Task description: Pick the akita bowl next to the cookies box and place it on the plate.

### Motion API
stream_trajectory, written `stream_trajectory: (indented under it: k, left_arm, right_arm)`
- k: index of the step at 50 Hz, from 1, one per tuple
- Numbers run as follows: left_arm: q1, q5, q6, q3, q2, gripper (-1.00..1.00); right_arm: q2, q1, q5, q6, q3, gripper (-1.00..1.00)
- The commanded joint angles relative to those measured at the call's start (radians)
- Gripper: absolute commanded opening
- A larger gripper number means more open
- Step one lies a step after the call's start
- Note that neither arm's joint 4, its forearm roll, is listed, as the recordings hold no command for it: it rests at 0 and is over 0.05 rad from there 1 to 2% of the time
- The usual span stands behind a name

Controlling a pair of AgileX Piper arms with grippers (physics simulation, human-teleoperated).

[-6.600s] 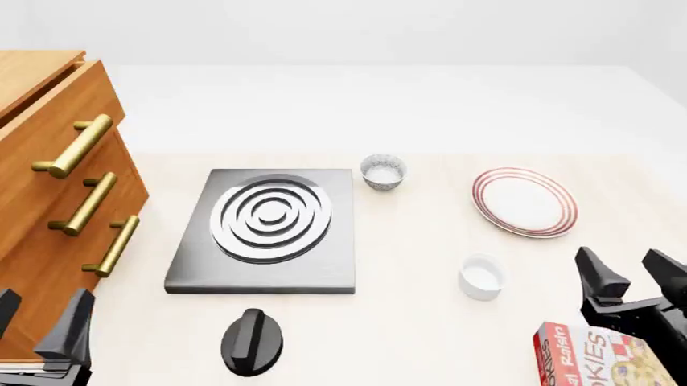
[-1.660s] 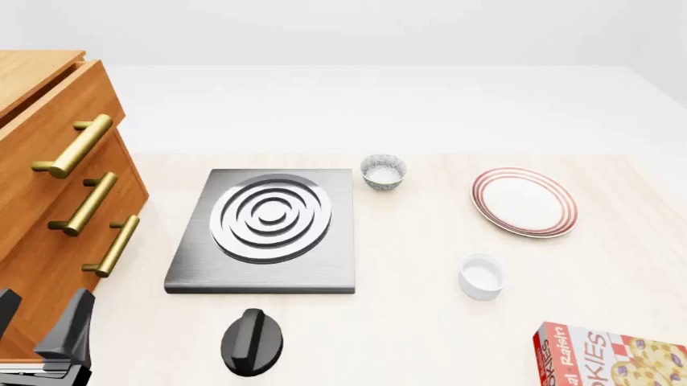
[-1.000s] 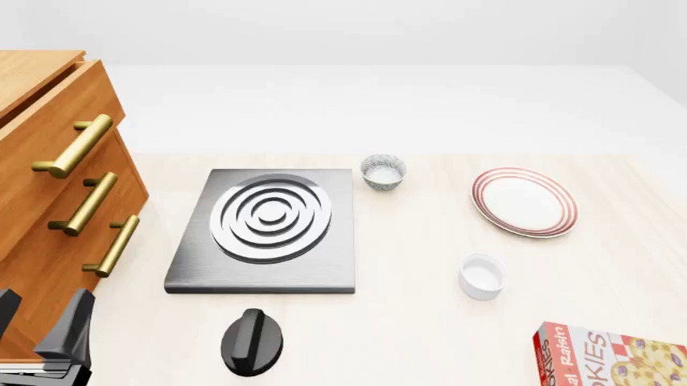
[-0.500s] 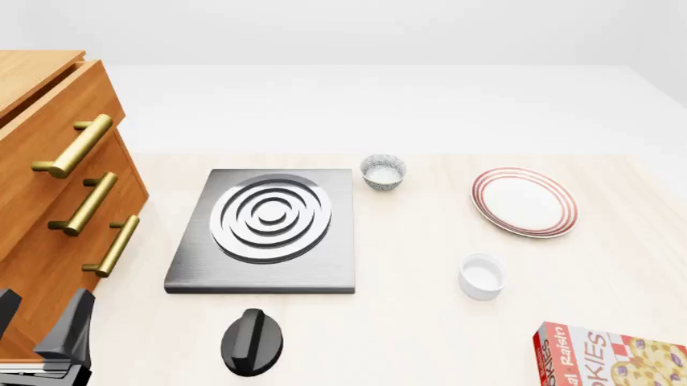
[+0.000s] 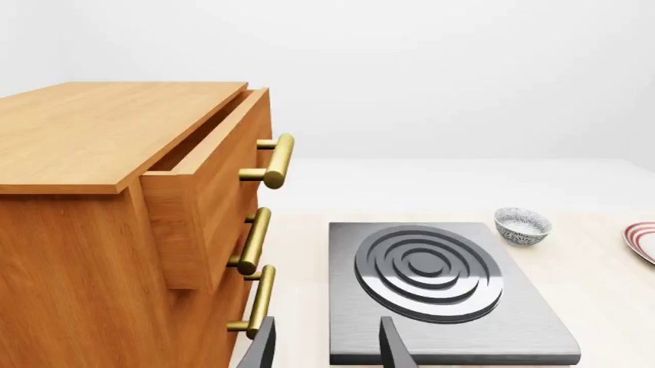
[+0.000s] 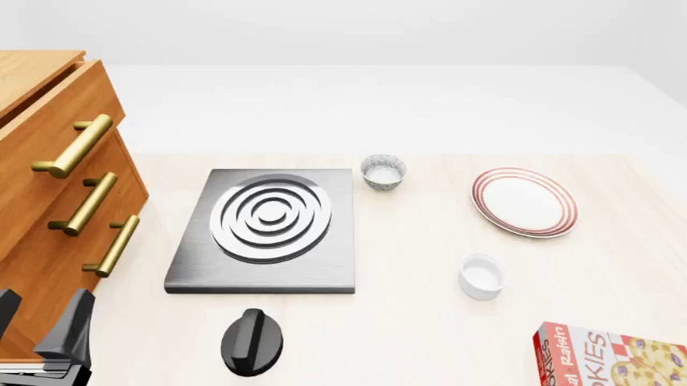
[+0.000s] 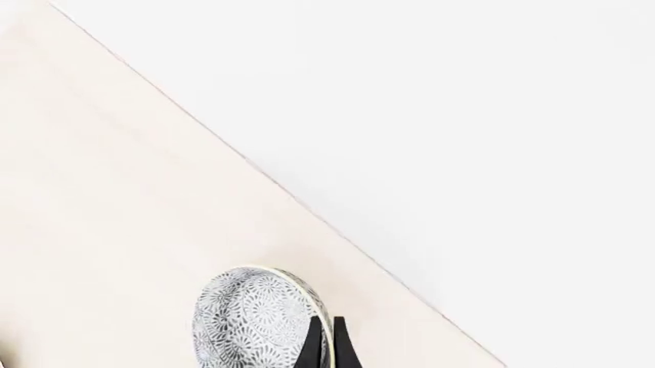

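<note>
Pale tabletop [image 7: 113, 199], right gripper [image 7: 324, 343] jaws pinching akita bowl [image 7: 256, 318] rim between them; left gripper [image 5: 325, 345] jaws spread.

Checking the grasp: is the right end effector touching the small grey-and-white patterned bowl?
Touching. The right wrist view shows the right end effector with its two dark fingers pinching the rim of the small grey-and-white patterned bowl, no gap visible.

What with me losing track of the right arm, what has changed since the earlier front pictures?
The right gripper, open above the cookies box at first, left the front view; its wrist view now shows its fingers closed on the rim of an akita bowl. The left gripper, hob, far bowl, cup and plate stayed put.
</note>
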Motion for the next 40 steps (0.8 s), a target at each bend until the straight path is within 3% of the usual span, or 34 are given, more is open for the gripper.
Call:
stream_trajectory:
  k: [1,10,40]
  left_arm:
    - [0.0,0.0,0.0,0.0,0.0,1.0]
    - [0.0,0.0,0.0,0.0,0.0,1.0]
    - [0.0,0.0,0.0,0.0,0.0,1.0]
  right_arm:
    - [-0.088,0.037,0.02,0.046,0.022,-1.0]
    - [-0.146,0.084,0.056,0.106,0.013,-1.0]
    - [-0.159,0.146,0.117,0.151,-0.028,-1.0]
